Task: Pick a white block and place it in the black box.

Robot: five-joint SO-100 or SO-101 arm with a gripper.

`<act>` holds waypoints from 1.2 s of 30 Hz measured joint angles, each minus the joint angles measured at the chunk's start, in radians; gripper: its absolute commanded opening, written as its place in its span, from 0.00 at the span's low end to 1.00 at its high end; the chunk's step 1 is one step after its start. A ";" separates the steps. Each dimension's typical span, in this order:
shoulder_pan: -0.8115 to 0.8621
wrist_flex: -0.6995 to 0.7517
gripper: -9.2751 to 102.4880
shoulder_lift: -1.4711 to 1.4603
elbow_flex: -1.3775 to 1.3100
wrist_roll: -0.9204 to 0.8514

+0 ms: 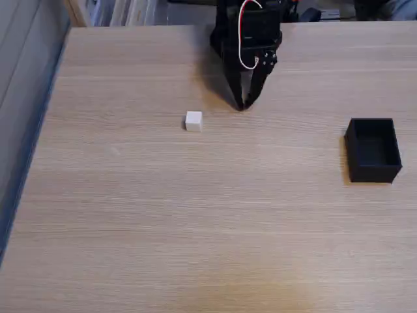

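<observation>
In the fixed view the tool [242, 104] points down with its tips pressed together, holding nothing. The white block [193, 120] lies on the bench [195, 228] near it, at about eight o'clock. I think the tool should spread first, then come down around the block squarely; the black box [373, 150] waits well apart at four o'clock.

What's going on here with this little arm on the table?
A small robot arm's gripper points down at the wooden table with its fingers together at the tips, holding nothing. The white block lies untouched just to its left in the fixed view. The black box sits open and looks empty far to the right. The pick has not begun.
</observation>
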 measured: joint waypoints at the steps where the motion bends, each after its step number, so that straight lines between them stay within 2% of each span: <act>1: 0.003 0.000 0.08 0.000 0.000 0.000; 15: 0.038 0.002 0.08 -0.037 -0.040 -0.052; 23: 0.025 -0.008 0.08 -0.334 -0.264 0.017; 28: 0.072 -0.015 0.09 -0.561 -0.420 0.032; 32: 0.137 -0.026 0.13 -0.689 -0.502 0.018; 36: 0.224 -0.029 0.25 -0.762 -0.535 -0.041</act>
